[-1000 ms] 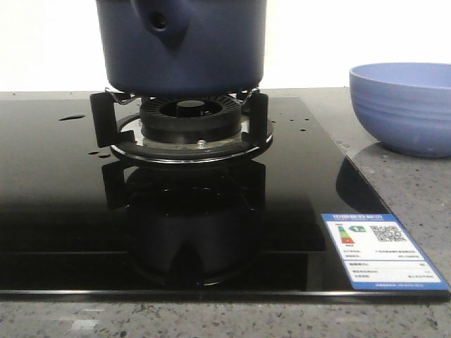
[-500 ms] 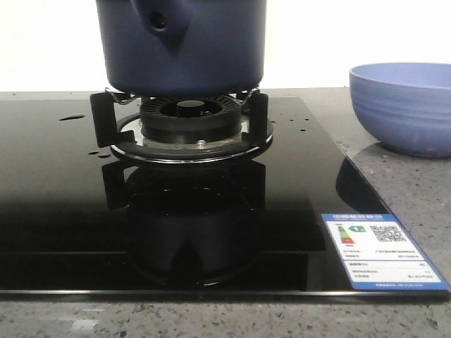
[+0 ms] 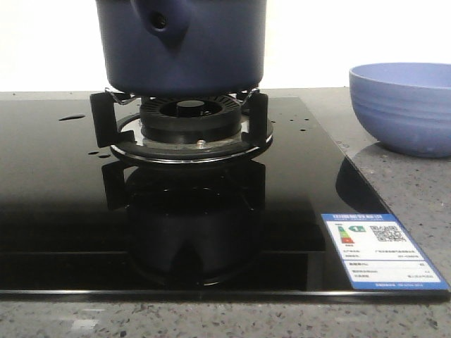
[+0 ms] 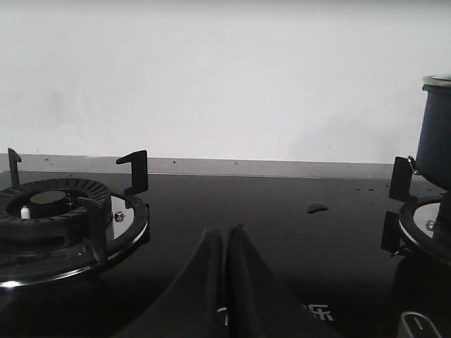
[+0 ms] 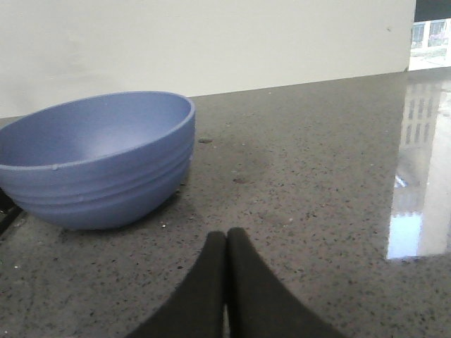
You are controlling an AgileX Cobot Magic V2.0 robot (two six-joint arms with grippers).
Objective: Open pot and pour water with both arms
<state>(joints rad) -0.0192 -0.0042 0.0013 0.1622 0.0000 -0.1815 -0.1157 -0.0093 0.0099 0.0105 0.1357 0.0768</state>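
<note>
Neither gripper appears in the front view. There the pot (image 3: pixel 182 46) sits on the burner (image 3: pixel 189 127) of a black hob (image 3: pixel 63 197), its top cropped, so a lid cannot be checked. Its handle mount with the round hole faces the camera, which should suit a grasp from the robot's side. Drops of water (image 3: pixel 72 117) lie on the glass to its left. A bowl (image 3: pixel 403 107) stands on the table (image 3: pixel 409 197) to the right, probably the place to pour.

From the left wrist, the left gripper (image 4: pixel 224 282) hangs low over the hob with its fingers pressed together, holding nothing. It is between a bare second burner (image 4: pixel 53 211) and the pot, well apart from the pot.

From the right wrist, the right gripper (image 5: pixel 226 282) is likewise closed and empty above the table, near the bowl. Both arms look parked, the task not yet started.
</note>
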